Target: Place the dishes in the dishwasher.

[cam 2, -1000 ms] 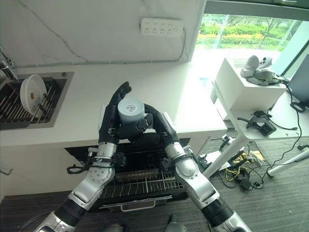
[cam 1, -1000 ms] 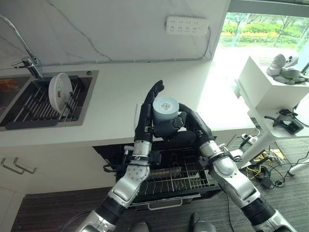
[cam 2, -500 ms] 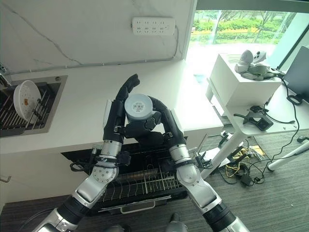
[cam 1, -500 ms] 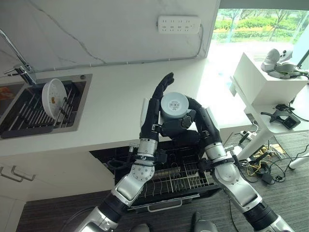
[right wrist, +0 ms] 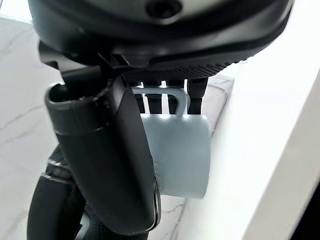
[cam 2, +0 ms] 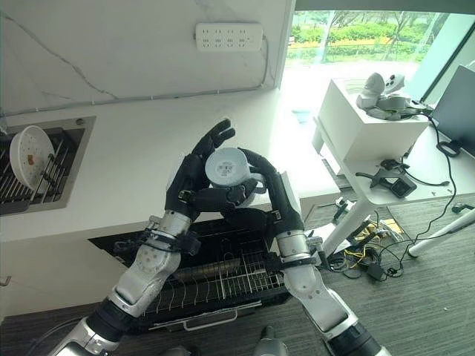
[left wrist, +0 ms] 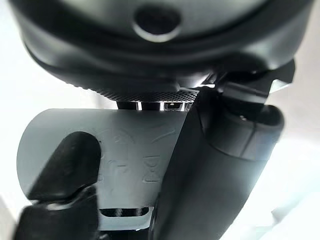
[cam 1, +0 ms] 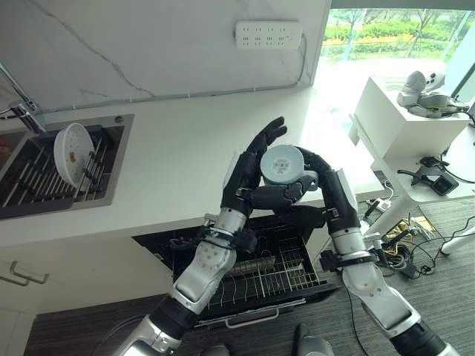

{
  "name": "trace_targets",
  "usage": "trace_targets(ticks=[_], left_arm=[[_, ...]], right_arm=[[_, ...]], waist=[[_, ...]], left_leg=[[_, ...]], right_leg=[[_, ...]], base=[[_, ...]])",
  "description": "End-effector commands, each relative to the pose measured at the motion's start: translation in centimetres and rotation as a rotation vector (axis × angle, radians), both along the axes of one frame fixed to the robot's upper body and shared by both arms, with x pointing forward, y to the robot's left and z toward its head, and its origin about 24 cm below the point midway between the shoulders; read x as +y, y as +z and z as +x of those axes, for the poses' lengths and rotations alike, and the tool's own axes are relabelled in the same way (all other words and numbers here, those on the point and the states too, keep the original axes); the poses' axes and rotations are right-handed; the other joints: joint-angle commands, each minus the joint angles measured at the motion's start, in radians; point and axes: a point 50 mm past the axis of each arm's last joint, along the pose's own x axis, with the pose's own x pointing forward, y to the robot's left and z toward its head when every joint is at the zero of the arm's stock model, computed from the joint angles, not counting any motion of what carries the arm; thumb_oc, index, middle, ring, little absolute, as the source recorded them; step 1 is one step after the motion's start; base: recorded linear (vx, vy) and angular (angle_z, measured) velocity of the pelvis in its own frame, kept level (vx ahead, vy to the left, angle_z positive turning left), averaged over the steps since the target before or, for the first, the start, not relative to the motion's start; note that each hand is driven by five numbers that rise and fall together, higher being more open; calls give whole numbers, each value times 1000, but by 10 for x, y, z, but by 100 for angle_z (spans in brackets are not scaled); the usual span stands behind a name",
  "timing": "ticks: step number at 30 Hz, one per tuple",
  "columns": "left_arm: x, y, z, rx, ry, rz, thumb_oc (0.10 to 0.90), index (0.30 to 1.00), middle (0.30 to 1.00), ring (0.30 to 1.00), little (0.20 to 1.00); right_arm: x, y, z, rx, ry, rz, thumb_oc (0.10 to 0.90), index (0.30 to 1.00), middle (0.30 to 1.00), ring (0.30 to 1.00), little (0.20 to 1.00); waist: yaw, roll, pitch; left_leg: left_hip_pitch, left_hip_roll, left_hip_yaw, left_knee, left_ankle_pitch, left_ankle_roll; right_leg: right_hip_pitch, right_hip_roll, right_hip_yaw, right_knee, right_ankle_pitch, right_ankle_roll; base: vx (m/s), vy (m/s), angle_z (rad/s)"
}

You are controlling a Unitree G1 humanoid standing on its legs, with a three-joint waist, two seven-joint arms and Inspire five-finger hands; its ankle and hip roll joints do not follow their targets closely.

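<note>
A pale blue-grey mug (cam 1: 283, 165) is held up over the counter edge, tipped so its base faces me. My right hand (cam 1: 334, 189) is curled round it from the right, with fingers behind the mug. The left hand (cam 1: 249, 174) stands against the mug's left side, fingers straight up and thumb (cam 1: 276, 195) folded across the mug below its base. In the left wrist view that thumb lies over the mug (left wrist: 135, 150). Below the hands the dishwasher's wire rack (cam 1: 274, 278) is pulled out. A white plate (cam 1: 73, 143) stands on edge in the sink rack (cam 1: 37, 174).
The white counter (cam 1: 171, 163) runs left to right under a marble wall with a power strip (cam 1: 268, 32). A tap (cam 1: 22, 111) stands at the sink's back. A white side table (cam 1: 404, 119) with tools stands to the right.
The mug has tipped further, base towards me, and shifted slightly right. My left thumb is still across the mug. The camera has also shifted.
</note>
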Motion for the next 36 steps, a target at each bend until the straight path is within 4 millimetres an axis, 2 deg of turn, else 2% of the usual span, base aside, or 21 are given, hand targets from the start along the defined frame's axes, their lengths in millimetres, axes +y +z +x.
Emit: trace_targets(ticks=[1,3,5,7,9,12,17,24,29,32,36], left_arm=[[-6,-10,-22,148,-282,-247,800,900,900,900,900],[-15,-21,-32,238,-437,-289,800,900,900,900,900],[-17,-23,-36,215,-500,-263,800,900,900,900,900],[-10,-21,-37,126,-472,-150,800,900,900,900,900],[-2,-18,-34,47,-433,3,800,900,900,900,900],[5,-18,-34,7,-497,115,800,900,900,900,900],[17,-9,-30,16,-484,80,800,900,900,900,900],[18,-8,-30,12,-464,69,800,900,900,900,900],[26,-5,-26,8,-361,36,800,900,900,900,900],[36,-14,-27,25,-346,140,800,900,900,900,900],[46,-23,-33,56,-407,244,800,900,900,900,900]], right_arm=[[-77,112,7,-631,-451,247,400,300,300,300,300],[-80,119,6,-663,-433,224,400,300,300,300,300],[-83,121,6,-641,-387,278,400,300,300,300,300],[-87,117,7,-601,-342,368,400,300,300,300,300],[-89,114,6,-587,-337,378,400,300,300,300,300],[-92,111,4,-577,-325,376,400,300,300,300,300],[-94,109,3,-576,-327,375,400,300,300,300,300],[-93,110,2,-574,-329,380,400,300,300,300,300],[-90,109,2,-553,-273,400,400,300,300,300,300],[-83,100,1,-470,-155,408,400,300,300,300,300],[-87,91,-3,-434,-134,436,400,300,300,300,300]], waist=[[7,8,-44],[8,12,-44],[10,14,-44],[12,18,-45],[16,22,-46],[20,28,-48],[27,34,-55],[30,31,-59],[33,28,-60],[33,28,-60],[34,32,-59]], left_leg=[[58,27,61,-79,-38,0],[53,26,59,-79,-37,-1],[51,26,59,-79,-36,-2],[46,27,58,-79,-33,-5],[41,25,56,-79,-33,-5],[38,25,53,-79,-30,-6],[37,22,48,-79,-31,-5],[36,19,47,-79,-32,-4],[37,19,47,-79,-32,-3],[36,19,50,-79,-30,-4],[33,21,53,-79,-27,-5]], right_leg=[[20,-5,71,106,-210,73],[17,-6,70,106,-210,73],[15,-7,69,106,-210,72],[12,-9,66,106,-209,74],[8,-12,63,106,-209,74],[7,-17,58,106,-207,77],[7,-19,54,106,-207,78],[7,-20,52,106,-207,75],[8,-20,51,106,-209,74],[8,-20,49,106,-210,72],[6,-25,38,106,-208,74]], base=[[0,0,0],[-24,33,-1],[-11,17,0],[-13,15,1],[-21,27,4],[0,0,0],[0,0,0],[0,0,0],[0,0,0],[0,0,0],[-3,-8,0]])
